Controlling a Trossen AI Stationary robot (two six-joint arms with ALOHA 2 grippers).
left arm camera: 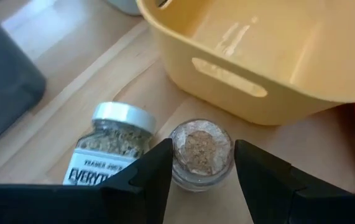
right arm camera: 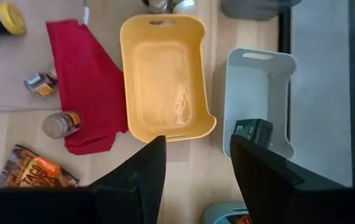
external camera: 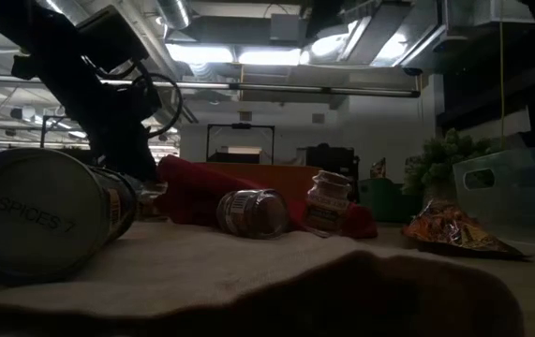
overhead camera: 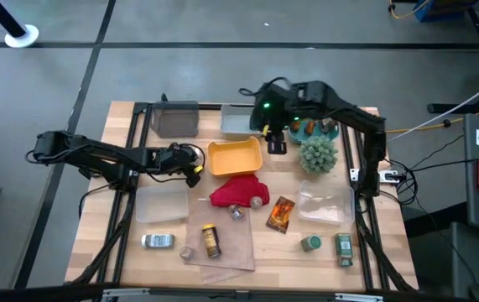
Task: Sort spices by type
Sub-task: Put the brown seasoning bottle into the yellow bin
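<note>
My left gripper is low beside the yellow bin, open, with one finger on each side of a tiny tan-topped pot that stands on the table. A silver-capped jar lies on its side next to the pot. My right gripper hovers open and empty above the yellow bin and the pale bin, which holds a dark tin. Near the front lie an orange-brown sachet, green-lidded jars, a yellow-capped brown bottle and a silver-capped jar. My left gripper's fingers come down from above on either side of the pot's rim. Whether they touch it, I cannot tell. The pot stands upright on the table.
A red cloth lies in front of the yellow bin with small jars at its edge. A grey bin stands at the far left, a fuzzy plant and a teal bin at the right. Clear open boxes sit on both sides.
</note>
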